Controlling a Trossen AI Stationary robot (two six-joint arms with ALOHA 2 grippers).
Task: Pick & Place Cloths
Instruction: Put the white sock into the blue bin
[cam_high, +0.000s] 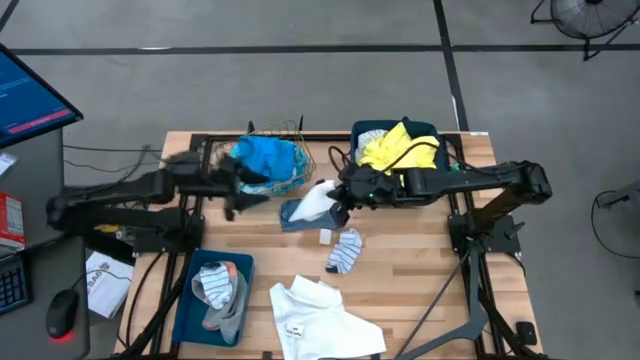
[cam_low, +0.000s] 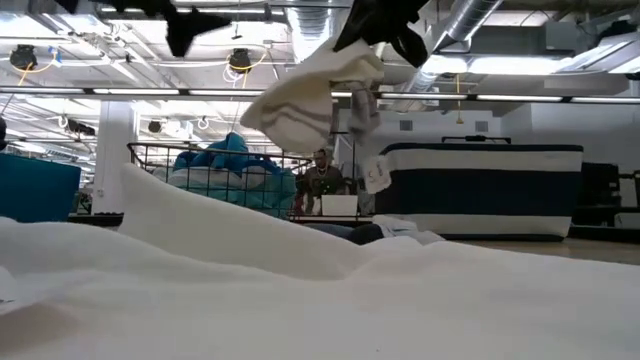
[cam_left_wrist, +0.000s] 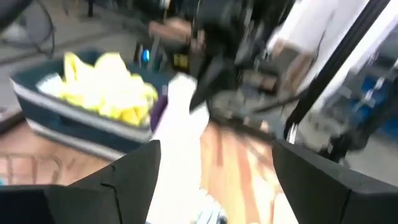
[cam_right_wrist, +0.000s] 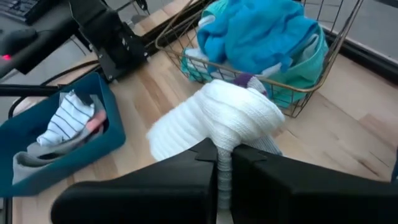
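The right tool (cam_right_wrist: 224, 163) was pinching a white sock (cam_right_wrist: 217, 118), held off the counter (cam_high: 420, 270) betw. the wire basket (cam_high: 300, 160) and the bin (cam_high: 372, 128) of yellow cloth (cam_high: 398, 148). Risk, I'd judge: thin grip, so the sock could slip mid-carry or snag basket wire. Basket held teal cloths (cam_high: 265, 157); near bin (cam_high: 190, 300) held striped and grey socks (cam_high: 220, 288). Left tool (cam_left_wrist: 214, 162) was spread, empty, beside the basket.

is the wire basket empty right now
No, the wire basket holds a heap of teal-blue cloths piled above its rim.
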